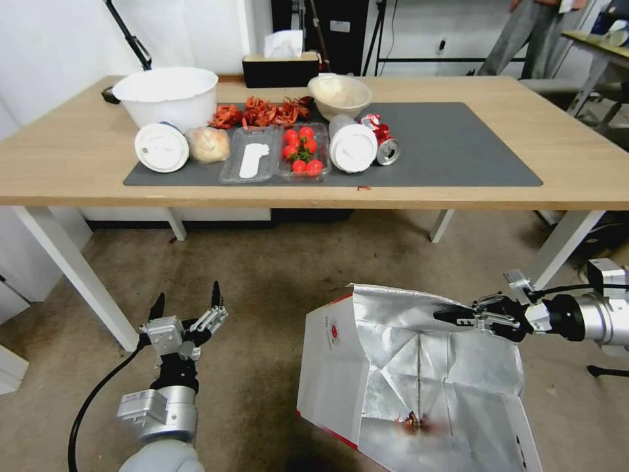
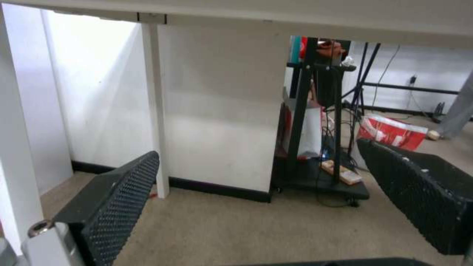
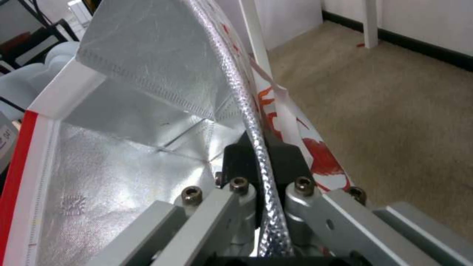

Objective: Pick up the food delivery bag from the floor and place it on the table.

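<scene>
One wide light-wood tabletop (image 1: 458, 190) faces you; below it, on mottled floor (image 1: 275, 275), your boxy foil-lined food delivery bag (image 1: 367, 367) stands, rim clenched by right end effector (image 1: 452, 316). Left end effector (image 1: 187, 305) hovers released.

The table (image 1: 85, 164) bears a grey mat (image 1: 458, 151) — the floor (image 1: 262, 288), the food delivery bag (image 1: 367, 367).

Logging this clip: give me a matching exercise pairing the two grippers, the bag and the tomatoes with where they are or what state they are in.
Things:
1. left gripper
2. right gripper
3. bag
4. tomatoes

States:
A. in a clear tray on the table
B. clamped on the bag's rim
C. open, holding nothing
D. mouth gaping, foil lining showing

Pairs: 1-C, 2-B, 3-D, 4-A
</scene>
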{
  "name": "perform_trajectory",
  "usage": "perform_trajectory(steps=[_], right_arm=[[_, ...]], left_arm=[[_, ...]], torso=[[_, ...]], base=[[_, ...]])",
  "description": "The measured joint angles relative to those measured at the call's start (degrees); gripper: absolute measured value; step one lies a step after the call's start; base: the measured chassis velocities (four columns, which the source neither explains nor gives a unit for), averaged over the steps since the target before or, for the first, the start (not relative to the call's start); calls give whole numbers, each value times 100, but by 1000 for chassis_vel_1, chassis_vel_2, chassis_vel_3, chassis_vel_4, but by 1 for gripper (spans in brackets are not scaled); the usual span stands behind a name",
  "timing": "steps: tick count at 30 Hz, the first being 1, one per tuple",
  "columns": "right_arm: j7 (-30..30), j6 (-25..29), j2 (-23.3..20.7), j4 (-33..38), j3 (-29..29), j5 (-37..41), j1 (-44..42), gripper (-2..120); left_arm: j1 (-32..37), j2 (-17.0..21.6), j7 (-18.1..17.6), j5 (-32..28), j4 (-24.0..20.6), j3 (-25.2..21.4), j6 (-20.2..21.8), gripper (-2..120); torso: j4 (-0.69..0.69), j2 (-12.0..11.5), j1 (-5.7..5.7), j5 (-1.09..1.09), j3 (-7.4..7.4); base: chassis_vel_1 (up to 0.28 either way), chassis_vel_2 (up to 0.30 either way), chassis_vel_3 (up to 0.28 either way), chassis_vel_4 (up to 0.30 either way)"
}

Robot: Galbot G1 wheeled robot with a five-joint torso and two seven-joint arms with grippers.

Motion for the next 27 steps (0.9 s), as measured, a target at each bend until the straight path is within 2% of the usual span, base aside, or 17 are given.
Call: perform_trajectory(steps=[20,27], right_arm=[[1,20,17,5,-7,-24,9,0],[1,25,4,32,5,-24,6,0]], left_arm=[[4,-7,-29,12,-8,5,36,100],[22,-14,-39,28,-29,4,37,100]], torso=[[0,401,139,0,261],[0,630,226,0,404]], base=[[0,0,0,0],[0,0,0,0]])
